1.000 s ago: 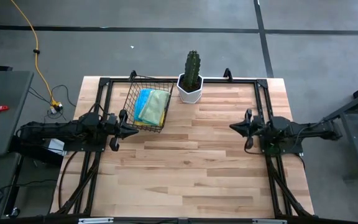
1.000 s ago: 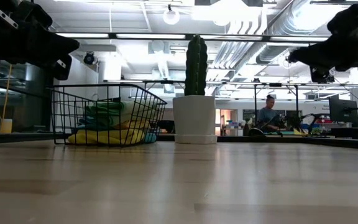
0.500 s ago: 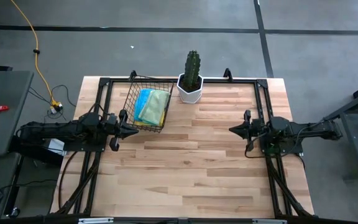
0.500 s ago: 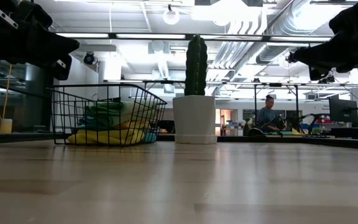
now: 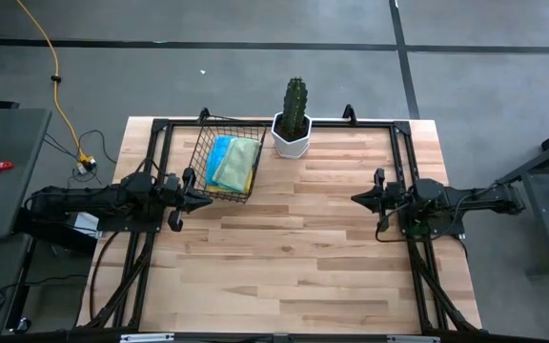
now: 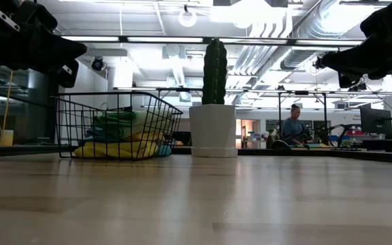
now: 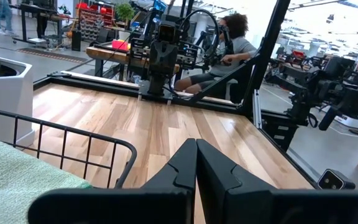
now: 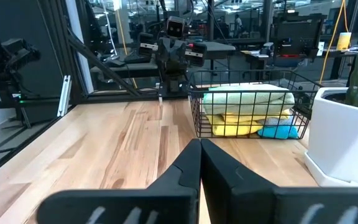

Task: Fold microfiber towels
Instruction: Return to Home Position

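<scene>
Microfiber towels lie stacked in a black wire basket standing on the table at its far left. A pale green towel is on top, with a yellow one and a turquoise one beneath. My left gripper hangs shut and level just near of the basket, holding nothing; its wrist view shows the joined fingertips beside the basket's rim. My right gripper is shut and level at the table's right side, pointing across at the basket, its fingertips together.
A cactus in a white pot stands at the far edge, right of the basket. Black frame rails run along the table's sides and back. Bare wood spreads between the arms. A seated person shows far behind.
My right gripper has rolled a little about the line it points along, staying in place and shut. The basket and towels have not moved.
</scene>
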